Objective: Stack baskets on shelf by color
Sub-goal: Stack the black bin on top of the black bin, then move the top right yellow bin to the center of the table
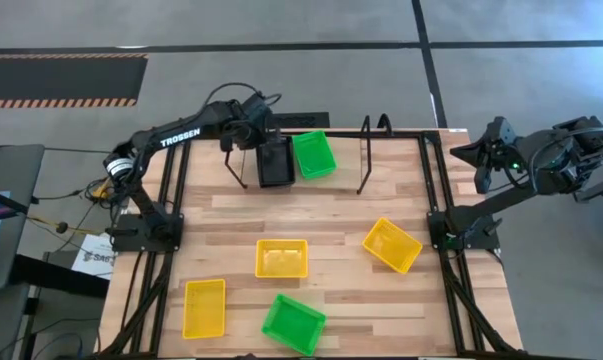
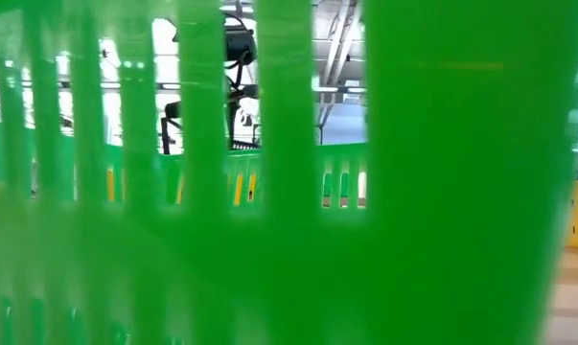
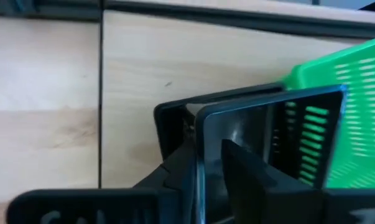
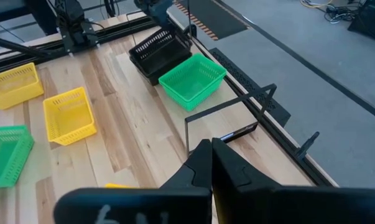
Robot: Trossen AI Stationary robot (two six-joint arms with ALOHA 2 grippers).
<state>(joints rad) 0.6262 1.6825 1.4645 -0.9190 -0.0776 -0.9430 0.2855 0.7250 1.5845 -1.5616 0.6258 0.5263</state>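
Observation:
On the shelf (image 1: 343,168) at the table's far edge stands a black basket (image 1: 274,162), with a green basket (image 1: 314,155) right beside it. In the left wrist view two black rims (image 3: 237,102) show, one inside the other. My left gripper (image 3: 206,180) is open over the black basket's left side and points steeply down, one finger outside the wall and one inside. My right gripper (image 4: 211,155) is shut on nothing, raised beyond the table's right edge (image 1: 484,152). Three yellow baskets (image 1: 281,258) (image 1: 392,244) (image 1: 203,307) and another green one (image 1: 293,323) lie on the tabletop. My left gripper straddles the black basket's left side wall (image 3: 201,149) from above, one finger (image 3: 175,174) outside it and the other (image 3: 249,180) inside. A gap shows between the wall and the inner finger. I cannot tell whether the outer finger touches the wall.
The shelf's upright wire loops (image 1: 236,165) (image 1: 367,152) stand at both its ends. The near green basket (image 2: 289,240) fills the low view, right in front of that camera. Bare plank lies between the shelf's green basket and its right loop.

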